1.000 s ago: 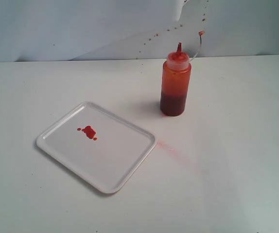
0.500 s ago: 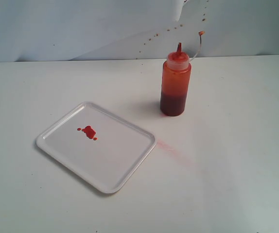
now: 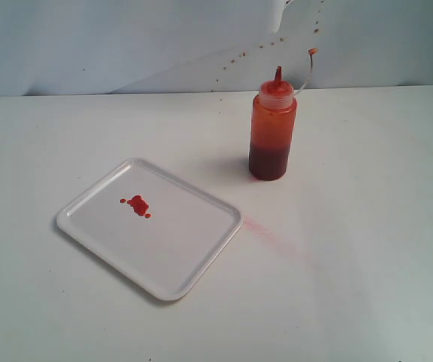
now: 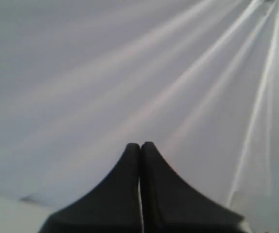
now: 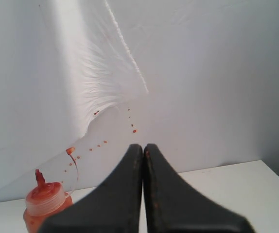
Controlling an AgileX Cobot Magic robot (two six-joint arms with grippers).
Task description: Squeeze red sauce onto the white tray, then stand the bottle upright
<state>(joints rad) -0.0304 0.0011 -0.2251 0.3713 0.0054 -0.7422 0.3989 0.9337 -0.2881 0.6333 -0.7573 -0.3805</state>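
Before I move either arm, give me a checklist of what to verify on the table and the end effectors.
1. Red sauce on the white tray: ok, a small blob with a few drops beside it.
2. Bottle upright: ok, it stands on the table, apart from the tray.
3. Nozzle cap on the bottle: ok.
4. Left end effector free: ok, jaws shut with nothing between them.
5. Right end effector free: ok, jaws shut, empty, not touching the bottle.
6. Table clean: not ok, a faint pink smear lies beside the tray's corner.
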